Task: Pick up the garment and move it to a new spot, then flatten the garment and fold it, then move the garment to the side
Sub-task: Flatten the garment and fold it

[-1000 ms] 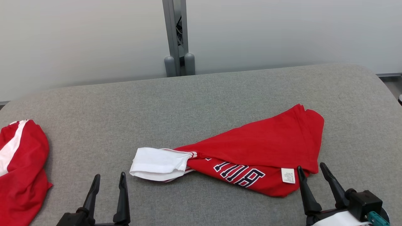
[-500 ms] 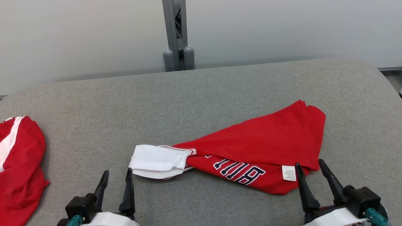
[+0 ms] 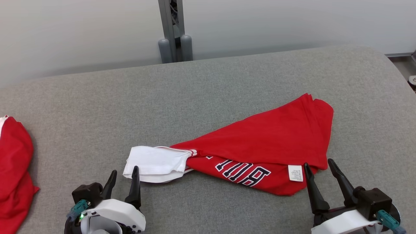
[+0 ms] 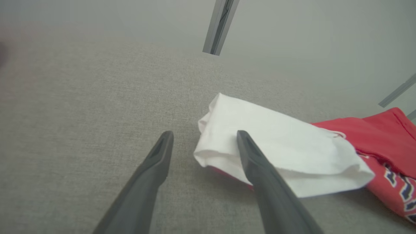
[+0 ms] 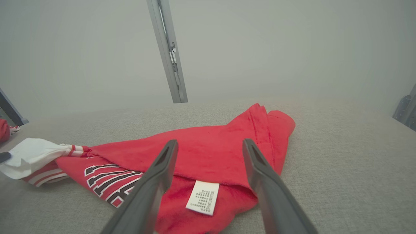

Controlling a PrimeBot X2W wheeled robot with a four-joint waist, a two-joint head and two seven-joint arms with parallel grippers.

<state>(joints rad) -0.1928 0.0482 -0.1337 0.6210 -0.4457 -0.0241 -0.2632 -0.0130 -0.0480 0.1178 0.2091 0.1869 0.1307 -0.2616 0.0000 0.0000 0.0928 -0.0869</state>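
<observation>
The garment (image 3: 266,146) is a red shirt with dark lettering, a white sleeve (image 3: 152,162) at its left end and a white care label (image 3: 295,173) near its right front corner. It lies crumpled on the grey table (image 3: 208,84). My left gripper (image 3: 124,174) stands open just in front of the white sleeve (image 4: 276,152), one finger over the sleeve's edge in the left wrist view. My right gripper (image 3: 320,164) stands open at the garment's (image 5: 208,152) right front corner, its fingers just to the right of the label (image 5: 203,193).
A second red and white garment (image 3: 14,169) lies at the table's left edge. A grey post (image 3: 172,29) stands behind the table's far edge against a pale wall. Bare grey table stretches behind and to the right of the shirt.
The head camera has tilted down and shifted. My left gripper has come forward and right, close to the white sleeve. The right gripper stays by the label.
</observation>
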